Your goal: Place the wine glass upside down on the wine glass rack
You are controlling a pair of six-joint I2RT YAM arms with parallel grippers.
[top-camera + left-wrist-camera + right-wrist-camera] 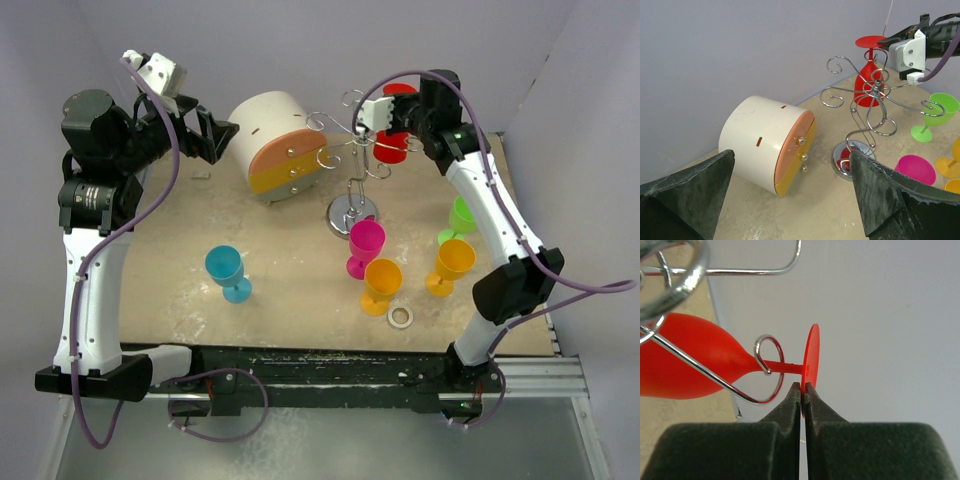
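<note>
The red wine glass [392,148] hangs upside down at the silver wine glass rack [352,150], foot up. In the right wrist view its stem [787,365] passes through a curled wire loop [766,371] of the rack. My right gripper [803,386] is shut on the rim of the glass's round foot [811,357]. From the left wrist view the red wine glass [866,85] sits behind the rack [875,95], with the right gripper [907,55] beside its foot. My left gripper [222,140] is open and holds nothing, just left of the drawer box.
A white-and-orange round drawer box [275,145] lies left of the rack. On the table stand a blue glass [228,272], a pink glass [365,245], two orange glasses [381,285] [452,265] and a green glass [460,218]. A small white ring [401,317] lies near the front edge.
</note>
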